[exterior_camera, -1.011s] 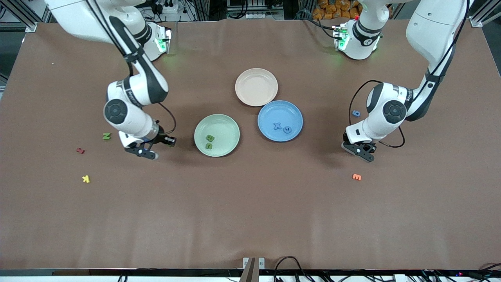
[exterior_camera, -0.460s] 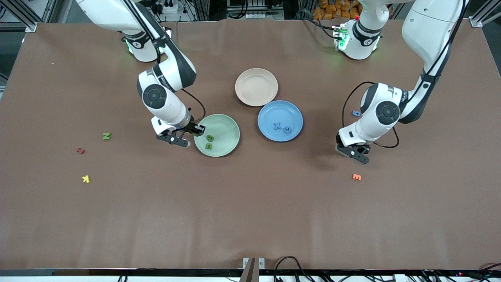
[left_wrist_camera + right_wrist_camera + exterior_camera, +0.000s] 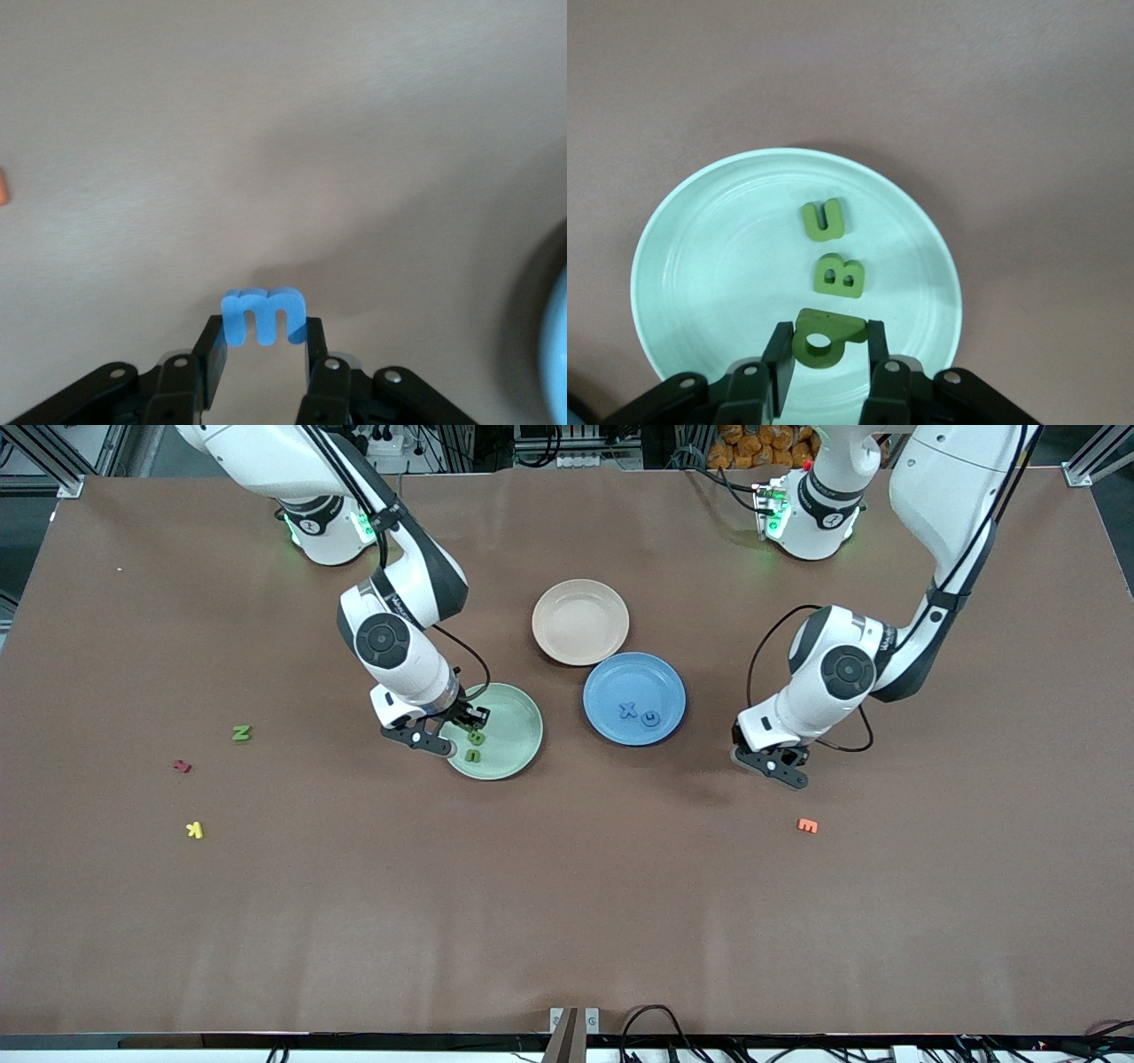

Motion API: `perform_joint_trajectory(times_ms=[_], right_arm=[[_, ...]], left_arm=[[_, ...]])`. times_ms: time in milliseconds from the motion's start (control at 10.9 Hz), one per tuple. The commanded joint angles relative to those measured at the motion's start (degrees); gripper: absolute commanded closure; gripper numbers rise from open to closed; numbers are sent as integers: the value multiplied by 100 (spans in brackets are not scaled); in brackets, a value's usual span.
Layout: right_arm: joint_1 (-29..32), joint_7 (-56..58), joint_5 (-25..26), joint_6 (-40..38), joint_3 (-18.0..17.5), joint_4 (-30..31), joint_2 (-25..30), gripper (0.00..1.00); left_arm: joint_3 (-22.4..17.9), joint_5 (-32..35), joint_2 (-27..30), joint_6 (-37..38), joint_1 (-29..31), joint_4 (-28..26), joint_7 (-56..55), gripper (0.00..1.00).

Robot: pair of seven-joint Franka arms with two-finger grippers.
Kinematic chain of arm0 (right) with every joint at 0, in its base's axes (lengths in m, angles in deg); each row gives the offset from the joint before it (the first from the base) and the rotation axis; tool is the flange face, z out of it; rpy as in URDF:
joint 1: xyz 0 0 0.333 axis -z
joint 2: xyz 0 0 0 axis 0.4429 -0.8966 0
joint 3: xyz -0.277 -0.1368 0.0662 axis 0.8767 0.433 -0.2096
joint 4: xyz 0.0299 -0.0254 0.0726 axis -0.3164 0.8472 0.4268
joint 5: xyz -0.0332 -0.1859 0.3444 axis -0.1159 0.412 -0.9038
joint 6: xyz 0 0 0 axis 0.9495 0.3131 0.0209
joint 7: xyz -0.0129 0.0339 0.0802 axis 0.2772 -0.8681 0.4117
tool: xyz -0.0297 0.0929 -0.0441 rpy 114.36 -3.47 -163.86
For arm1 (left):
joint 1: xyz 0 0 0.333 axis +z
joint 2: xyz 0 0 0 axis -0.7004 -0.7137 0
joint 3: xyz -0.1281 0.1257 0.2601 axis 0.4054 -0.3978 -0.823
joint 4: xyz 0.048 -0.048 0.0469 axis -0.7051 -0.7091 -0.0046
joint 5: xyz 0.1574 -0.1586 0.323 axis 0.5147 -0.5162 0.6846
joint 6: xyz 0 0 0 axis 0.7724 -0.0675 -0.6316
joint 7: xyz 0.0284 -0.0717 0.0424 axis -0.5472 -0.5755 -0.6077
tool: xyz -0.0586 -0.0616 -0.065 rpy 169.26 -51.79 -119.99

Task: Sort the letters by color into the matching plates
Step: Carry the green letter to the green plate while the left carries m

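Three plates (image 3: 580, 593) — ten foam letters (image 3: 241, 732).

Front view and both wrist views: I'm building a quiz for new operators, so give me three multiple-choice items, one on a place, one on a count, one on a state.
1. The right end effector is over:
A. the green plate
B. the blue plate
C. the beige plate

2. Letters lying in the blue plate:
A. none
B. two
C. four

3. The left end effector is:
A. open, empty
B. shut on the orange letter
C. shut on a blue letter

Answers:
1 A, the right wrist view shows the green plate below it.
2 B, the front view shows two blue letters there.
3 C, a blue m sits between its fingers.
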Motion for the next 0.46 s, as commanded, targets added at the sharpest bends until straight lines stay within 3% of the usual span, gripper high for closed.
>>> perform_joint_trajectory(times_ms=[0, 92, 368], right_arm=[[-132, -235, -113, -54, 37, -232, -148, 26], [-132, -297, -105, -63, 45, -232, -148, 0], [-106, -254, -96, -72, 72, -232, -113, 0]], left_arm=[[78, -136, 138, 144, -329, 1, -537, 100], [78, -136, 138, 170, -383, 44, -634, 100], [86, -136, 164, 171, -847, 54, -1353, 100]])
